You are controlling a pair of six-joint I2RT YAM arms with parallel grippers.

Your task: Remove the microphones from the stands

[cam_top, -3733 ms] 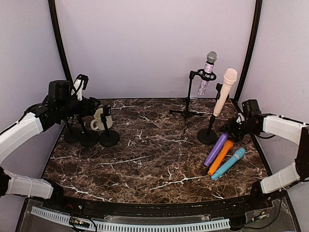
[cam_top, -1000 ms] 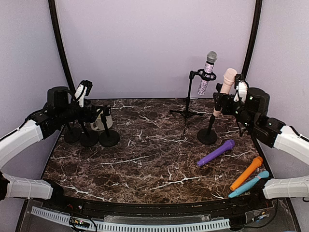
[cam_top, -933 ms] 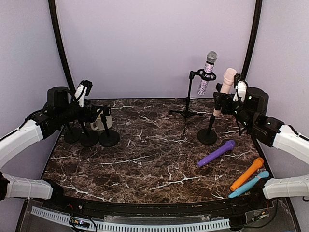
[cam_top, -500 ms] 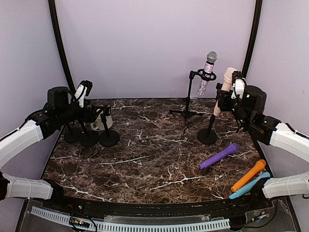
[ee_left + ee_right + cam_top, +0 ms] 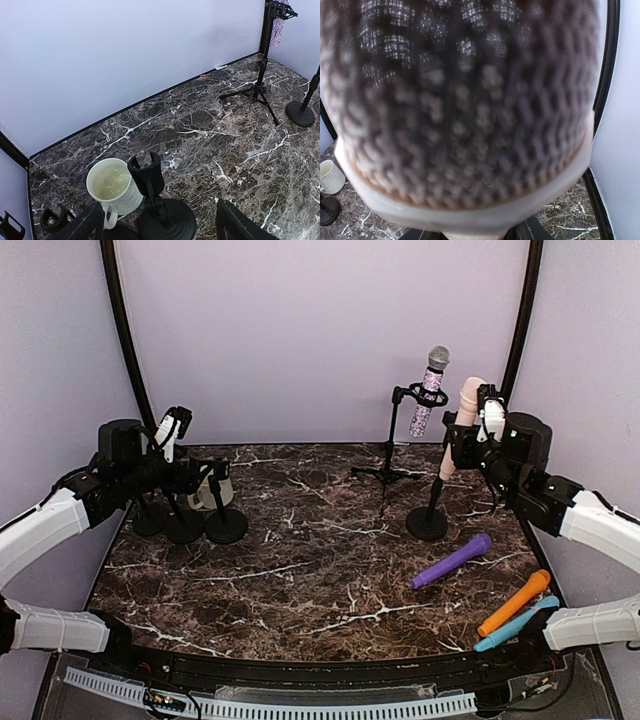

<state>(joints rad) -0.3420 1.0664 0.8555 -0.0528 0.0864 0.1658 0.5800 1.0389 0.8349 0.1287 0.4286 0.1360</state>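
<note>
a pale pink microphone (image 5: 467, 403) sits in the upper right of the frame, leaning up and to the right in a black stand (image 5: 428, 524) with a round base. up close, its mesh head (image 5: 470, 100) looks blurred.

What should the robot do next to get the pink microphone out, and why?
Probably squeeze the right gripper shut around the pink microphone, ready to lift it. The microphone sits tilted in its round-base stand, the gripper is right beside its upper part, and its mesh head fills the right wrist view. I can't tell whether the fingers have closed.
</note>
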